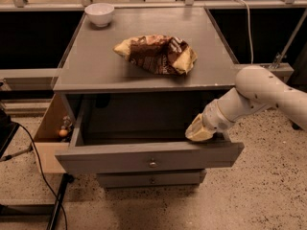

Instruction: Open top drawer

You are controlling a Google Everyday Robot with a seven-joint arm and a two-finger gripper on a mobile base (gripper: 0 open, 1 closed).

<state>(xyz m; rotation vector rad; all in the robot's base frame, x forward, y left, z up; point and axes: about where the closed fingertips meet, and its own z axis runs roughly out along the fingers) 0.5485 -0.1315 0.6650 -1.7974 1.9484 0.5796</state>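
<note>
- Reaching in from the right, the white arm (261, 92) slants down to the gripper (199, 131). The gripper sits at the right end of the top drawer (110, 161), just behind its front panel and touching its upper edge.
- Whether the gripper is open or closed cannot be told; its pale tip shows as one lump against the panel.
- The top drawer stands pulled well out from the grey cabinet (91, 68). Its front panel is forward of the narrower drawer below (124, 179), and what shows of its inside is dark.
- A small round knob (152, 164) sits at the middle of the front panel, apart from the gripper.
- On the cabinet's top, a crumpled brown and yellow snack bag (156, 54) lies near the middle and a white bowl (100, 13) stands at the far left corner.
- The cabinet stands on a speckled floor (268, 195).
</note>
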